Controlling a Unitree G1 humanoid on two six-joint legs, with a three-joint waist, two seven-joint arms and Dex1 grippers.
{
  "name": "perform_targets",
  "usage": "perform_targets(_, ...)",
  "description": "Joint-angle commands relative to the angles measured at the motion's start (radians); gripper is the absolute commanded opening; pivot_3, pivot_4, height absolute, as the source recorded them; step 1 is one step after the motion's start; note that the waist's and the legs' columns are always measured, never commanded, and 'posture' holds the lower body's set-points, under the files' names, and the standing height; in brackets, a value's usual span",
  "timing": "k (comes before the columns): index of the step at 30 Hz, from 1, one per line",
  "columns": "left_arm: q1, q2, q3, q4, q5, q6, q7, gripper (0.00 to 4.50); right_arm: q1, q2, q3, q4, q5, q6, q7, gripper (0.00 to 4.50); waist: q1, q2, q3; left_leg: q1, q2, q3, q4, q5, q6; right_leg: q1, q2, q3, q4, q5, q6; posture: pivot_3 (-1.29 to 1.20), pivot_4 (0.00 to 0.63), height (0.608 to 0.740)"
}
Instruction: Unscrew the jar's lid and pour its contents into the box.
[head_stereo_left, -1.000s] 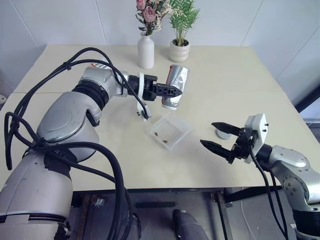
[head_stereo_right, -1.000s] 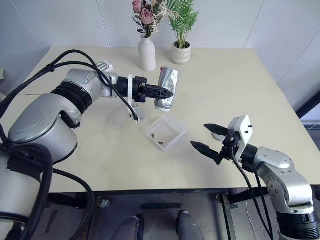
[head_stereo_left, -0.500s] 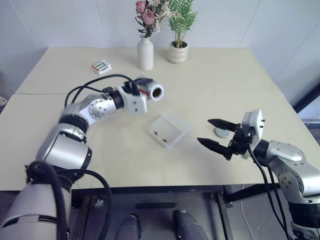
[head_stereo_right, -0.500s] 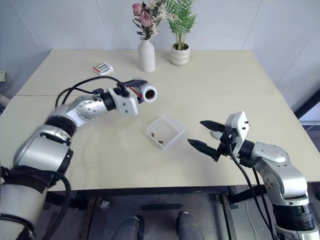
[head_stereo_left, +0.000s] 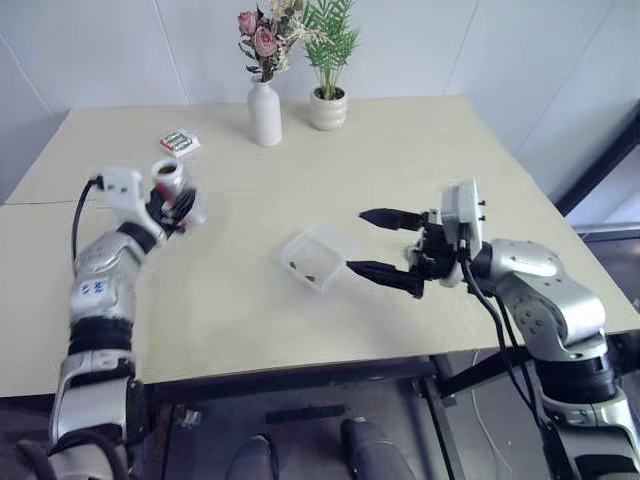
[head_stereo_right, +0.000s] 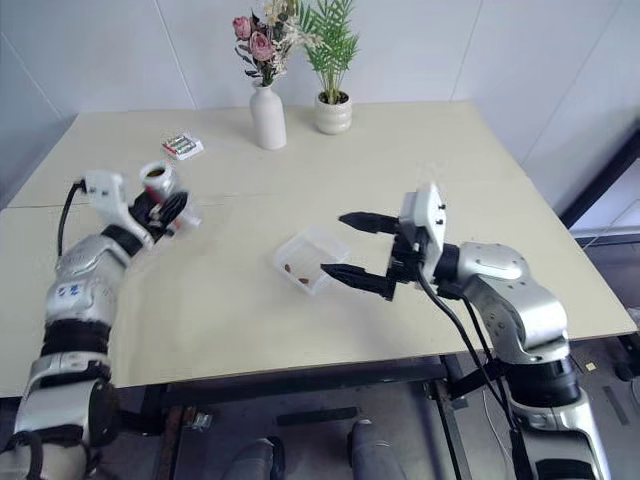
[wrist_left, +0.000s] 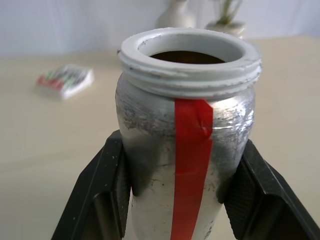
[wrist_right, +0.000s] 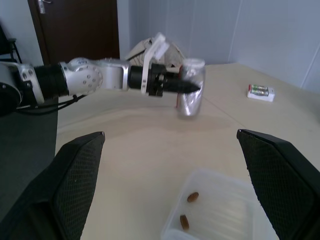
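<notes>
The left arm reaches out over the left part of the table (head_stereo_left: 420, 150), forearm pointing away from the robot, wrist raised above the tabletop. The left gripper (wrist_left: 182, 195) is clamped on the jar (wrist_left: 186, 150): one black finger presses each side of the silver body, below its shoulder, and the red stripe runs down the side between them. The jar stands upright in the grip, its white threaded mouth uncovered and facing up, with something dark inside. In the left eye view the jar (head_stereo_left: 170, 180) is held above the table, well apart from the box (head_stereo_left: 315, 258).

The right arm is bent at the elbow and comes in from the right, its forearm lifted off the table and its gripper pointing roughly level toward the robot's left. The right gripper (head_stereo_left: 385, 245) has its two black fingers spread wide and holds nothing; neither finger touches anything. The box lies just beyond the fingertips, its near edge close under the lower one. In the right wrist view the box (wrist_right: 220, 210) sits low between the two spread fingers (wrist_right: 75, 170), with two small brown bits (wrist_right: 188, 208) on its floor.

Beyond the clamped jar, farther from the robot, a small red, green and white packet (head_stereo_left: 179, 142) lies flat on the table. A white vase (head_stereo_left: 264, 113) with flowers and a small potted plant (head_stereo_left: 327, 105) stand at the far edge.
</notes>
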Motion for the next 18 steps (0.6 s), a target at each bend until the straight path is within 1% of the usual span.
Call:
perform_targets(1,0.002,0.028,0.056,-0.013,-0.002,-0.028,0.033,2.05,-0.039,0.027,-0.004,-0.029,0.022,-0.014,-0.004,4.46,0.006,-0.002,-0.001,0.000,0.000,0.000,0.000,0.001,0.000,0.000,0.000,0.000,0.000,0.000,0.000,0.00,0.150,0.740)
perform_targets(4,0.019,0.024,0.058,0.040,0.019,-0.129,0.012,2.05,-0.040,0.034,0.000,-0.046,0.023,-0.014,0.002,4.46,0.011,-0.003,-0.001,0.001,0.000,-0.001,0.000,0.002,0.001,0.003,0.000,-0.001,-0.004,0.002,0.000,0.00,0.150,0.740)
perform_targets(8,-0.018,0.020,0.073,0.169,0.029,-0.198,0.038,2.05,-0.029,0.029,0.001,-0.061,0.024,-0.007,0.003,4.46,0.009,-0.004,-0.002,0.008,0.001,0.002,-0.004,0.001,0.001,0.015,-0.001,-0.001,-0.018,0.004,-0.002,0.00,0.150,0.740)
perform_targets(14,-0.041,0.028,0.059,0.243,0.062,-0.250,0.049,2.05,-0.013,0.021,-0.016,-0.071,0.031,0.011,-0.015,4.46,0.010,-0.007,-0.004,0.011,0.002,0.004,-0.010,0.001,0.001,0.015,-0.001,-0.001,-0.020,0.006,0.000,0.00,0.150,0.740)
perform_targets(16,-0.045,0.025,0.067,0.244,0.055,-0.251,0.052,2.77,-0.006,0.018,-0.019,-0.073,0.033,0.013,-0.020,4.50,0.009,-0.007,-0.004,0.013,0.002,0.004,-0.014,0.001,0.001,0.015,-0.001,-0.001,-0.020,0.006,-0.001,0.00,0.150,0.740)
perform_targets(18,-0.044,0.025,0.070,0.233,0.050,-0.245,0.046,3.30,0.000,0.015,-0.020,-0.076,0.036,0.017,-0.024,4.50,0.007,-0.007,-0.004,0.013,0.002,0.004,-0.016,0.001,0.001,0.015,-0.001,-0.001,-0.020,0.005,-0.002,0.00,0.150,0.740)
